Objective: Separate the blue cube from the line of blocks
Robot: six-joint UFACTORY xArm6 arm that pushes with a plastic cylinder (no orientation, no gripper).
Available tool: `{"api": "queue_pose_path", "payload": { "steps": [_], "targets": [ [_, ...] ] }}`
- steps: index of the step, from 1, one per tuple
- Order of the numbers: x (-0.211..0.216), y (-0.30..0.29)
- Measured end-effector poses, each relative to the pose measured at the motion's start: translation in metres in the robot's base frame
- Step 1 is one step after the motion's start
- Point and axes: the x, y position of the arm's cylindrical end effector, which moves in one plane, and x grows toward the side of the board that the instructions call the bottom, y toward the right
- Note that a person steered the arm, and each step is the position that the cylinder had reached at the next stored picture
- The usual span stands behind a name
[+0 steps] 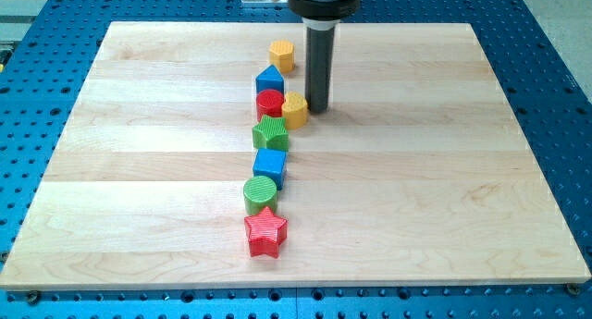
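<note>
Blocks run top-to-bottom near board (139, 171) center: yellow hexagon (282, 55), blue triangular block (269, 79), red cylinder (269, 103), green star (271, 133), blue cube (270, 165) w/ green cylinder (261, 194) & red star (265, 231) below it. Yellow block (295, 109) sits off-line, touching red cyl's right side. My tip (317, 110) just right of that yellow block, well above the blue cube; no gripper on rig, just the rod.

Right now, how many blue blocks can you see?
2. One blue block with a peaked top sits near the line's top end; the blue cube sits lower, between two green blocks. None seem hidden.

Pale wooden board (139, 171) on blue perforated table (37, 97)
</note>
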Motion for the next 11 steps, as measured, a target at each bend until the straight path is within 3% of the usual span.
{"api": "queue_pose_path", "payload": {
  "steps": [2, 4, 6, 7, 8, 11],
  "targets": [
    [0.095, 0.044],
    [0.101, -0.032],
    [0.098, -0.040],
    [0.121, -0.051],
    [0.105, -0.092],
    [0.079, -0.078]
  ]
}}
